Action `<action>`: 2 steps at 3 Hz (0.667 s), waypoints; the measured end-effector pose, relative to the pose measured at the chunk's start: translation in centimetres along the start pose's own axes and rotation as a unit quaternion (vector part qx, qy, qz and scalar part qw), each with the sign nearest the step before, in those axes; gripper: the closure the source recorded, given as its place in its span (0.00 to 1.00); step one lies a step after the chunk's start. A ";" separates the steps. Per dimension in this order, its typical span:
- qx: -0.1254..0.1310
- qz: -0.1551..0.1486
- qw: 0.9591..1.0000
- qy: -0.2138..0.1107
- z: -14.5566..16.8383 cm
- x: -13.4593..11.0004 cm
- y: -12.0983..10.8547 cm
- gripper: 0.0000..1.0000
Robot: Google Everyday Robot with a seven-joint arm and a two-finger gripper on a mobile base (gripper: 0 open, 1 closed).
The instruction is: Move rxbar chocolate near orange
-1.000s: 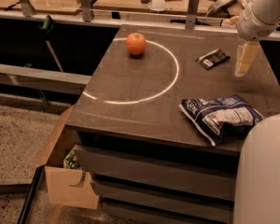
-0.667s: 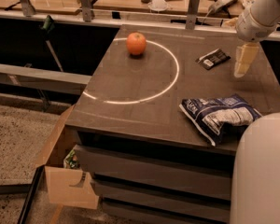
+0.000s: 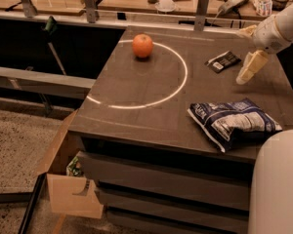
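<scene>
- Presently the gripper [image 3: 241, 78] hovers just right of the rxbar chocolate [image 3: 223, 61], fully open.
- The orange [image 3: 142, 46] sits well left of it.

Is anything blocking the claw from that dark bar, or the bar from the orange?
Nothing visible. The claw hangs beside the bar; only bare table lies between bar and orange. The chip bag sits aside.

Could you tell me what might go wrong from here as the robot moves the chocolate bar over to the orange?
The hand hangs beside the rxbar chocolate, not over it; a flat bar could slide away rather than be gripped. The orange is round and sits near the far edge of the table; a nudge could roll it off.
</scene>
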State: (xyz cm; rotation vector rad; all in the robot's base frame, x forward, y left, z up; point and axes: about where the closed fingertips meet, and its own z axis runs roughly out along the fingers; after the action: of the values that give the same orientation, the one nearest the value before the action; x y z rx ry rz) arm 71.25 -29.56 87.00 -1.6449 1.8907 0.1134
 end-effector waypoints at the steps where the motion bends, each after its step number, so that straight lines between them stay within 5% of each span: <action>1: 0.022 0.070 0.993 -0.089 -0.3 -2.3 -1.3 0.00; 2: 0.037 0.137 0.987 -0.081 -1.9 -3.1 -2.1 0.00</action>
State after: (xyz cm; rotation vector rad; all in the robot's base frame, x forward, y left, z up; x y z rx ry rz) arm 72.48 -28.21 90.77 -1.2794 1.9603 0.2783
